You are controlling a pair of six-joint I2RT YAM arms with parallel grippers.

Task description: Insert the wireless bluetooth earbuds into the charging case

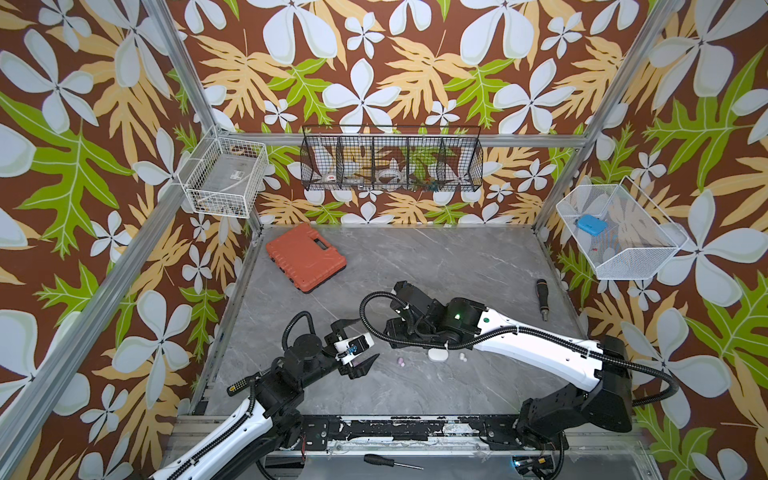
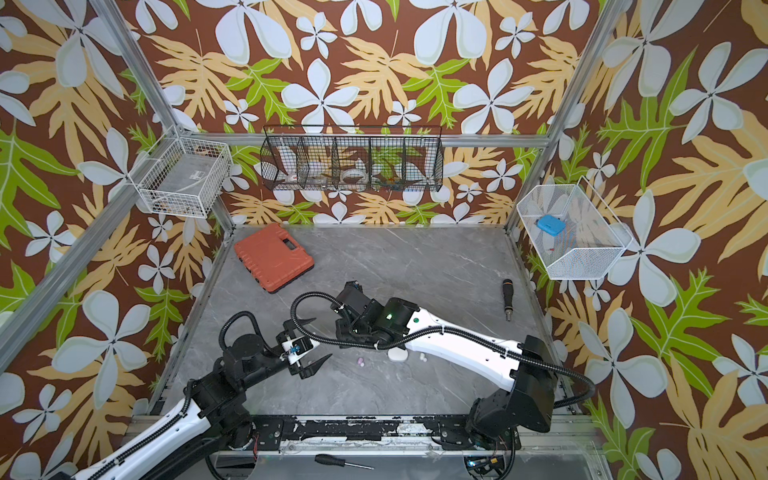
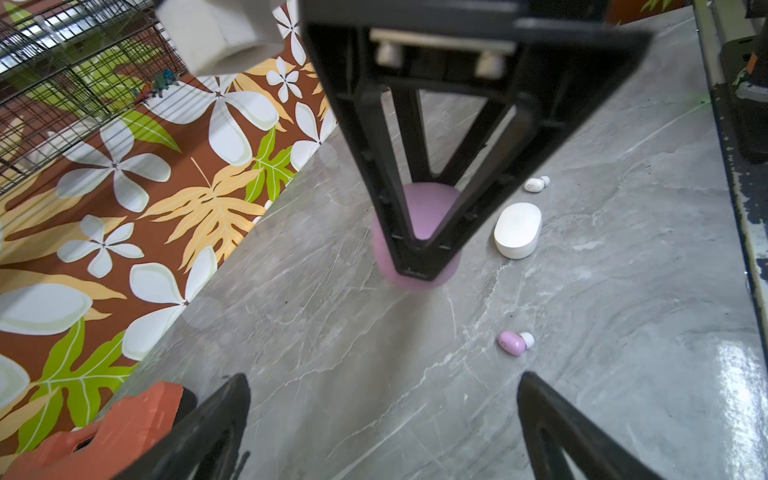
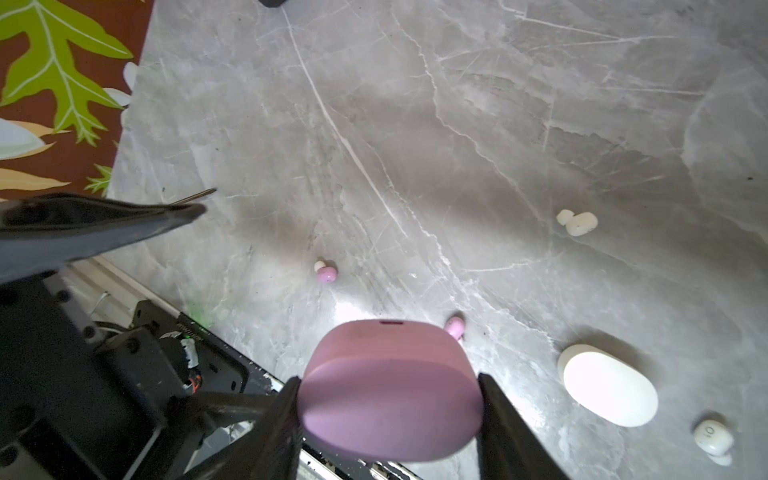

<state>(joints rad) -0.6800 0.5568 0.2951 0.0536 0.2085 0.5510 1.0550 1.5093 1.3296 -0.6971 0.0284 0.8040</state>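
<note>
My right pincer (image 4: 388, 378) gripped the shut pink case (image 4: 390, 415), my left pincer (image 3: 382, 378) gaped wide; four earbuds (image 4: 326, 274) lay on the counter (image 4: 457, 124), uninserted.

My arms (image 1: 536, 345) wear white shells over black joints, each trailed by a ribbed black hose (image 1: 361, 309). A green light (image 1: 457, 316) glows at my right wrist. My fingers (image 3: 380, 187) are black hollow triangles.
</note>
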